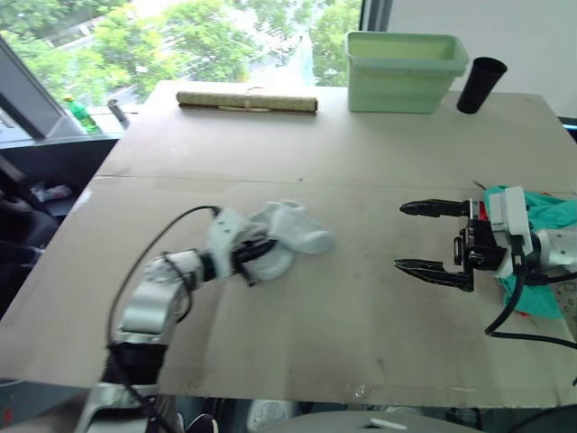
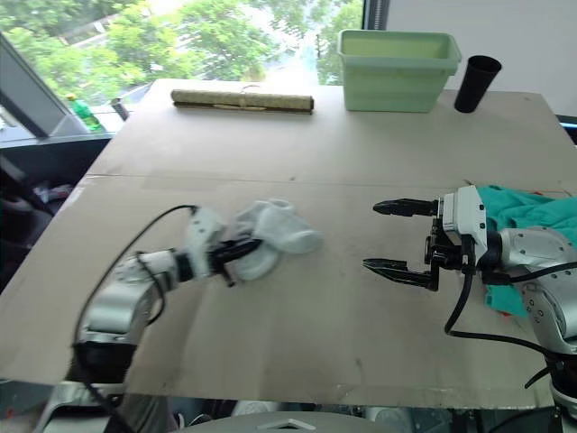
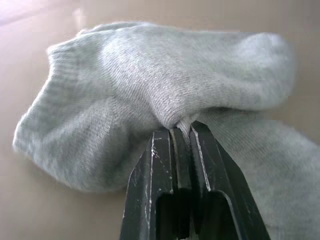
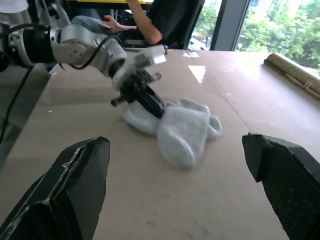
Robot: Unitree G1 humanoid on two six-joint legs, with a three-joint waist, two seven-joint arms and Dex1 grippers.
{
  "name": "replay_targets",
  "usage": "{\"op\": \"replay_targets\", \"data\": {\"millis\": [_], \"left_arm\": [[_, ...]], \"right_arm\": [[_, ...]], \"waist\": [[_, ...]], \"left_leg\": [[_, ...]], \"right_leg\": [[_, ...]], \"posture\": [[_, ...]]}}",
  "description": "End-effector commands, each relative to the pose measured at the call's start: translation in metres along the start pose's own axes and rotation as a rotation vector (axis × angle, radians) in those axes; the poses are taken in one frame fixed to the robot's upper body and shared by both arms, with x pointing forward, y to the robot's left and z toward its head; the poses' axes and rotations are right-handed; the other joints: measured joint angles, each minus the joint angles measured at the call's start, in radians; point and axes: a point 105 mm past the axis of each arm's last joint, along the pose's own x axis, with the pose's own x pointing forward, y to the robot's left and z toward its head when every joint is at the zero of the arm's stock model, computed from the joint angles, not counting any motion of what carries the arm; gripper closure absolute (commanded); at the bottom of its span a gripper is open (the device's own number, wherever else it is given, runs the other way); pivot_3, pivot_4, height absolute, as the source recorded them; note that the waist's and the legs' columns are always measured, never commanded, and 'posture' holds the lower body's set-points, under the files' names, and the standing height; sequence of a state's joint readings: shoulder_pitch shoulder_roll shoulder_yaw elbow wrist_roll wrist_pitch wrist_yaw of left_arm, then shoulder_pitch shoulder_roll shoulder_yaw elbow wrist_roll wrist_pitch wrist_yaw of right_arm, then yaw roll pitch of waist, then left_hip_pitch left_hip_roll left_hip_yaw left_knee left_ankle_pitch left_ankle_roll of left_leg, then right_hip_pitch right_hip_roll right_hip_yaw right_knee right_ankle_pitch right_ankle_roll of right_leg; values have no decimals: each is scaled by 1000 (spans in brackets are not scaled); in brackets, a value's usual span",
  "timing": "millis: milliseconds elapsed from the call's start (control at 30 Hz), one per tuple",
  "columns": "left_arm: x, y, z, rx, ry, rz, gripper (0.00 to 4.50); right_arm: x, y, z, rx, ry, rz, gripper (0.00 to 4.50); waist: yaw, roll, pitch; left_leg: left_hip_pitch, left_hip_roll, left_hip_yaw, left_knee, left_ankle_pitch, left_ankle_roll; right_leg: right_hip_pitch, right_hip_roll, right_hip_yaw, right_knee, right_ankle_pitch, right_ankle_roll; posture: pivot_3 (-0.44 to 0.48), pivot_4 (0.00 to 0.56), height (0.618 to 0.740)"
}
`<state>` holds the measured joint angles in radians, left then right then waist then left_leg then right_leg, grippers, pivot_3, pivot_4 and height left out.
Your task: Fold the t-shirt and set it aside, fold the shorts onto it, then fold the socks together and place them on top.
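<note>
Left fingers (image 3: 172, 145) pinching socks (image 1: 293, 236) | right fingers (image 1: 435, 236) spread, apart

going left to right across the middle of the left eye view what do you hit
left gripper pinching the socks → bare table → open right gripper → teal shorts at the right edge

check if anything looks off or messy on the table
Nothing damaged or spilled. The socks lie bunched, pinched by the left pincer; the shorts sit rumpled at the table's right edge.
</note>
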<state>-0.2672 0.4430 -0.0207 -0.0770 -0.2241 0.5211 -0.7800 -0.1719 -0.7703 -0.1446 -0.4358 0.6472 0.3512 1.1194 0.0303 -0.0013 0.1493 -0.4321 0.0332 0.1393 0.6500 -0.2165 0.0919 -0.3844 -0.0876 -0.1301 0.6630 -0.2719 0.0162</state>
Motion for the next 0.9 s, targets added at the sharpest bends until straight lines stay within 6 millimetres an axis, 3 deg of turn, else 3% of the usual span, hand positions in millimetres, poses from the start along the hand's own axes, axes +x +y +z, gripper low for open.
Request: {"op": "replay_targets", "data": {"millis": [33, 167, 300, 367, 467, 600, 633, 833, 900], "left_arm": [[20, -6, 20, -27, 1, 78, 4466], [36, -13, 31, -62, 4, 137, 4466], [36, -31, 34, -83, 4, 105, 4466], [24, -41, 33, -143, 17, 48, 3663], [-1, -45, 28, -75, 75, 30, 2425], [-29, -33, 23, -13, 141, 60, 208], [-35, -28, 24, 10, 155, 75, 10], [-50, -29, 51, 103, 68, -43, 10], [-48, -15, 64, 190, 27, -53, 10]], "right_arm": [[0, -1, 9, -63, -4, -33, 0], [1, -2, 9, -77, -2, -58, 0], [3, -2, 7, -77, -4, -80, 0], [6, 1, 4, -65, -8, -85, 0], [10, 1, 2, -47, -9, -99, 0], [11, -1, -6, -23, 28, -123, 0], [11, -2, -9, -18, 38, -129, 0], [23, 2, -21, 40, 53, -145, 0], [38, 11, -32, 106, 71, -150, 0]], "waist": [[-15, -4, 1], [-18, -4, 1], [-16, -4, 1], [-17, -5, 2], [-19, -6, 3], [-15, -5, 3], [-12, -5, 3], [-15, -6, 4], [-14, -5, 4]], "left_leg": [[0, 1, 0, 0, 0, 0], [1, 4, 0, 0, 0, -1], [1, 5, -1, 0, 1, -2], [1, 5, -1, 0, 1, -2], [1, 5, -1, 0, 1, -2], [2, 6, -1, -1, 0, -3], [1, 5, -2, -1, -1, -5], [1, 4, -2, -1, -2, -7], [1, 4, -2, -1, -2, -7]], "right_leg": [[0, 2, 0, 0, 0, 0], [0, 6, 0, 0, 0, 0], [1, 7, 0, 0, 0, 0], [1, 7, 0, 0, 0, 0], [1, 7, 0, 0, 0, 0], [0, 7, 0, 0, 0, -1], [0, 6, 0, -1, 0, -1], [0, 4, 0, -2, -1, -1], [-1, 4, 0, -2, -1, -1]], "posture": [[0, 150, 737], [0, 150, 737], [0, 150, 737], [0, 150, 737], [0, 150, 737], [0, 150, 737], [0, 150, 737], [0, 150, 737], [0, 150, 737]]}}
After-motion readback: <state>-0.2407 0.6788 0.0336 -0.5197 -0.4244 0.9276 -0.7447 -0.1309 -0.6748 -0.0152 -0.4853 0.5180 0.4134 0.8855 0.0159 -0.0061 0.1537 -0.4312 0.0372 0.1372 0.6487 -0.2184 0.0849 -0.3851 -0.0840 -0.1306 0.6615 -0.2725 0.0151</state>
